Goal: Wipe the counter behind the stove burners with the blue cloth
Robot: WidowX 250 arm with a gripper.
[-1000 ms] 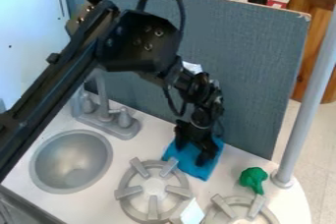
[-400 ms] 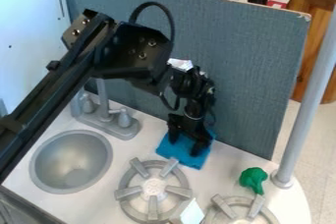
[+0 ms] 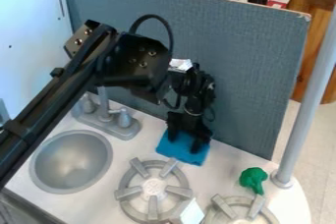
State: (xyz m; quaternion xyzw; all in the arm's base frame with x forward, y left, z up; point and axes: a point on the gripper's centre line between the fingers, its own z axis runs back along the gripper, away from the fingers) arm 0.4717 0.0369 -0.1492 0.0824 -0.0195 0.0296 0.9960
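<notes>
The gripper (image 3: 184,142) hangs down near the foot of the grey-blue back panel, over a blue cloth (image 3: 185,155). Its two fingers stand apart, with blue fabric visible between and in front of them, and their tips seem to touch the cloth. The cloth lies on the white counter just behind the left burner, its back part hidden by the gripper. Off to the right, a green broccoli-like toy (image 3: 253,179) rests on the counter near the grey post.
A round grey sink (image 3: 70,161) and a grey faucet (image 3: 105,115) are on the left. Two burners, the left one (image 3: 154,188) and the right one (image 3: 239,210), stand in front, with a small whitish object (image 3: 190,213) between them. A grey post (image 3: 308,100) rises at the right.
The gripper and the blue cloth have shifted left and a little back together, mostly in the first part of this span. The green toy has not moved.
</notes>
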